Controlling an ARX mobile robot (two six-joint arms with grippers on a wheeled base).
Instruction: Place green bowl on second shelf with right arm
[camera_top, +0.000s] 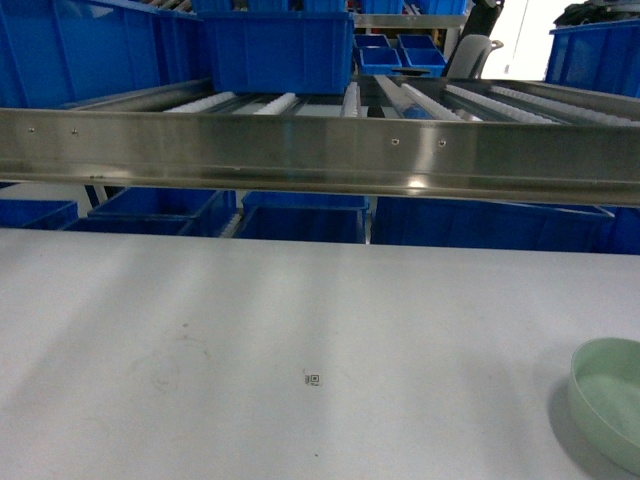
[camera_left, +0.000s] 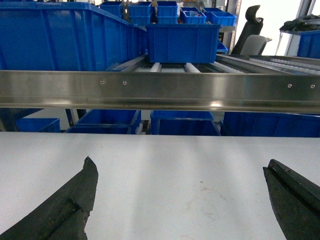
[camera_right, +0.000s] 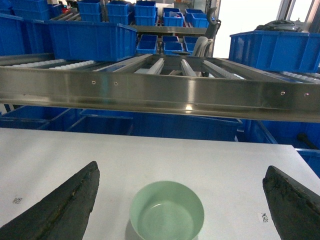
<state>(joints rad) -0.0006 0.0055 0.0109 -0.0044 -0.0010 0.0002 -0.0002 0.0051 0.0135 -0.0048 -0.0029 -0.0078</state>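
The green bowl (camera_top: 610, 400) stands upright and empty on the white table at the head view's bottom right corner, partly cut off. In the right wrist view the green bowl (camera_right: 167, 211) sits below and between the two dark fingers of my right gripper (camera_right: 181, 172), which is open and apart from it. The second shelf (camera_top: 320, 150) is the shiny steel roller rack crossing above the table, also seen in the wrist views (camera_right: 165, 92) (camera_left: 160, 90). My left gripper (camera_left: 179, 167) is open above bare table. Neither gripper shows in the head view.
A large blue crate (camera_top: 278, 48) sits on the rack's rollers at the back, with another big one (camera_top: 90, 50) to its left. More blue crates (camera_top: 300, 215) stand below the rack behind the white table (camera_top: 250, 340). A small printed marker (camera_top: 313, 379) lies on the table.
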